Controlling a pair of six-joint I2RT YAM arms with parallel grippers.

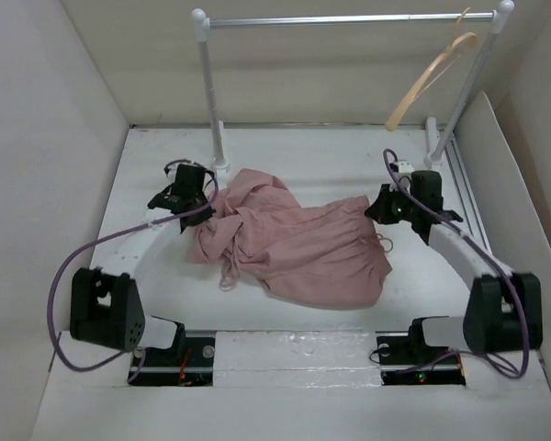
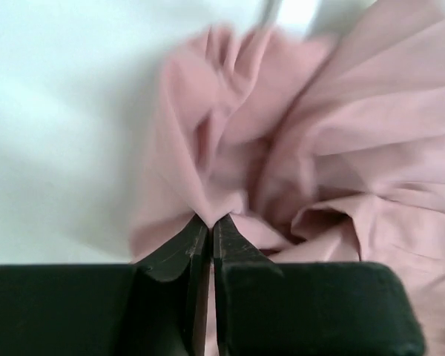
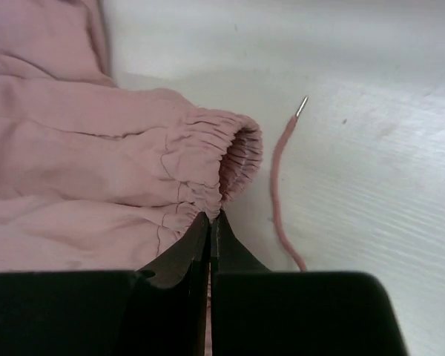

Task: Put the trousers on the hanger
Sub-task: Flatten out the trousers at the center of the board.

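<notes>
While the left end effector [image 2: 210,222] clamps the trousers [image 1: 294,239], the right end effector [image 3: 213,219] clamps their waistband [image 3: 233,152].

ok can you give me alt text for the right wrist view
The right gripper, black jaws shut, pinches the gathered elastic edge of wrinkled dusty-pink fabric trousers lying on a white table. A loose pink drawstring cord with a metal tip lies on the table just right of the fabric.
</notes>
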